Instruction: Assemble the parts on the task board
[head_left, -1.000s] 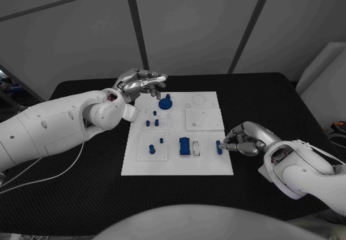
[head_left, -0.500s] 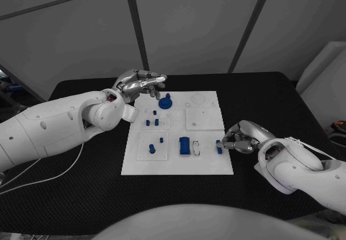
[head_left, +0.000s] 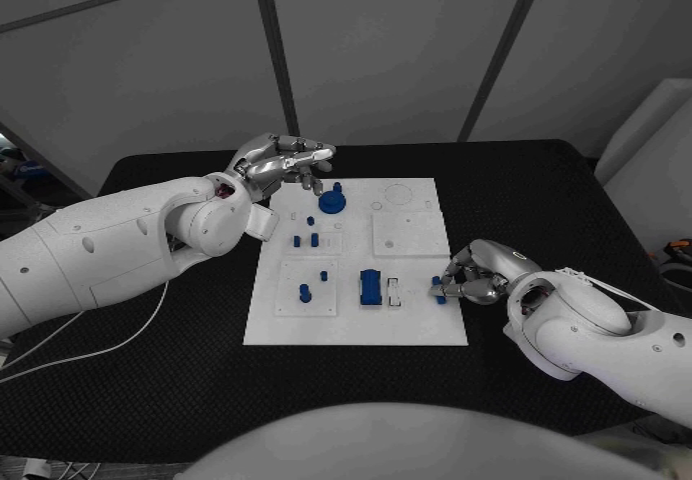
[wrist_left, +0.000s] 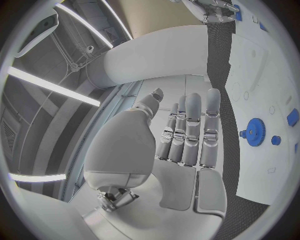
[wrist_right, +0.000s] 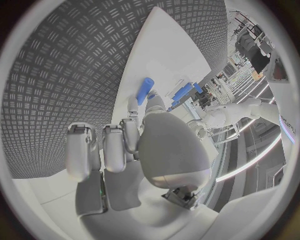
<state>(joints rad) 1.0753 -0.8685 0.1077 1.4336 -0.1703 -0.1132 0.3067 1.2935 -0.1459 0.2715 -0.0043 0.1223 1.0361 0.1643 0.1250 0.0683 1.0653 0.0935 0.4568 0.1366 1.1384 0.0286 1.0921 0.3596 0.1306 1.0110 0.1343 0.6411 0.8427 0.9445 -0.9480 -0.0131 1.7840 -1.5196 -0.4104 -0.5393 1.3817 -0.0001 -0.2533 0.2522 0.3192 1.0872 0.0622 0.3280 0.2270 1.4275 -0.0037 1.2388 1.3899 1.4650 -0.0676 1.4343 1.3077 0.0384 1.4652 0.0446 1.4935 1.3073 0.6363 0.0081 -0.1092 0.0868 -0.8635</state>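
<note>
The white task board (head_left: 411, 330) lies mid-table. A blue gear (head_left: 332, 206) stands near its far left corner, also seen as the blue gear (wrist_left: 253, 131). Several small blue pegs (head_left: 304, 241) and a blue block (head_left: 371, 290) sit lower down. My left hand (head_left: 281, 160) hovers off the board's far left corner, just beyond the gear, holding nothing; its fingers (wrist_left: 190, 130) lie stretched side by side, thumb apart. My right hand (head_left: 476, 275) sits at the board's right edge, and its thumb and a finger are around, but not yet closed on, a small blue part (head_left: 438, 290), also seen as the blue part (wrist_right: 145, 91).
A white slotted frame (head_left: 392, 292) sits beside the blue block. Raised white square plates (head_left: 408, 238) cover parts of the board. Black textured table (head_left: 534, 190) surrounds the board on all sides. A white cable (head_left: 87, 340) runs along the left.
My right hand and forearm have shifted slightly left, closing in on the blue part at the board's right edge. The left hand has stayed in place.
</note>
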